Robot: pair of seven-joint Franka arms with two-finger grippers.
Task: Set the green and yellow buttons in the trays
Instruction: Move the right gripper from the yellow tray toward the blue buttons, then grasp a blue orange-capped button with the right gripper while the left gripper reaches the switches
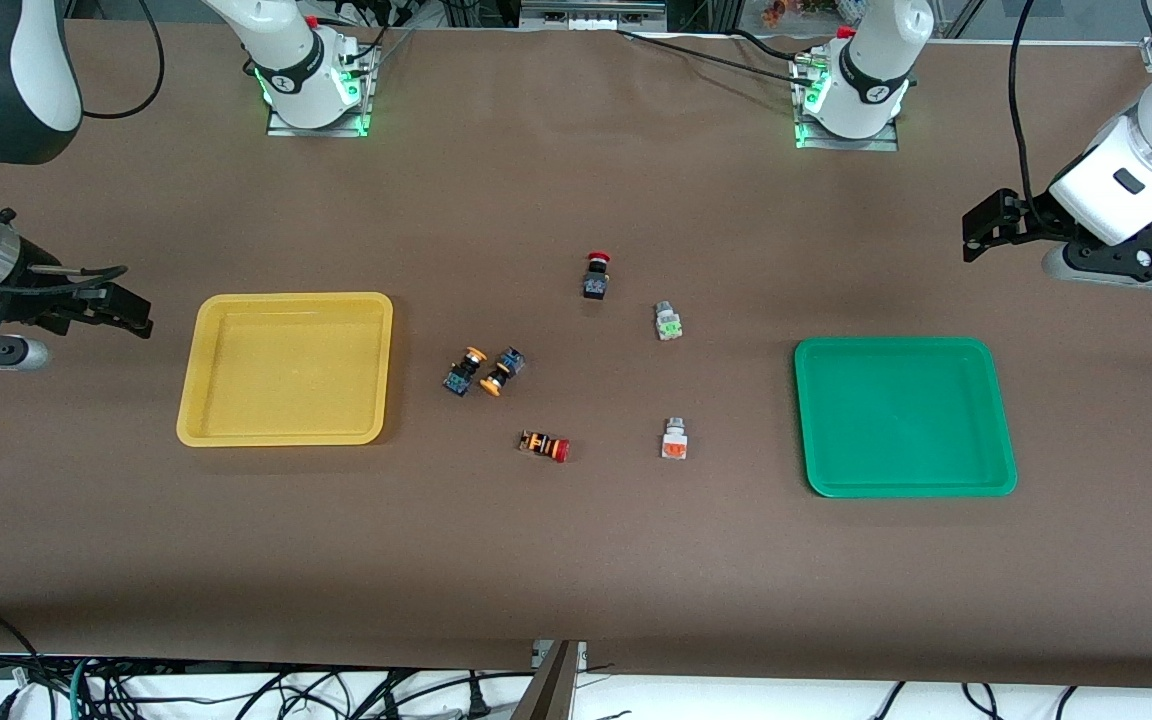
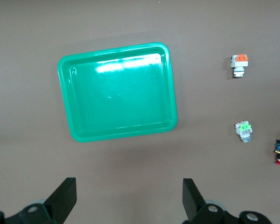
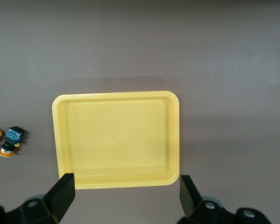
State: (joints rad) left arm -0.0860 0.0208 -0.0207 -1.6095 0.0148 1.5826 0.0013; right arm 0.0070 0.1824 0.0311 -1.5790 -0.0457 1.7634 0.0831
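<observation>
I see six small plastic buttons (image 1: 496, 372) loose mid-table on brown matte cloth (image 1: 576, 560) between the glossy rounded yellow tray (image 1: 285, 368) and green tray (image 1: 903, 416), left gripper (image 2: 129, 200) and right gripper (image 3: 126, 196) both spread, hovering at their ends

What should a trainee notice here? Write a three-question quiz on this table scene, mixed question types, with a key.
1. True or false: the shallow yellow plastic tray already holds a button.
2. Which small button lies nearest the front camera?
A. the red-capped, orange-striped button
B. the red-capped, black-bodied button
C. the white-grey square button with a green face
3. Fill in: the left tool is open over bare table beside the shallow ____ plastic tray.

Key: 1 false; 2 A; 3 green.
</observation>
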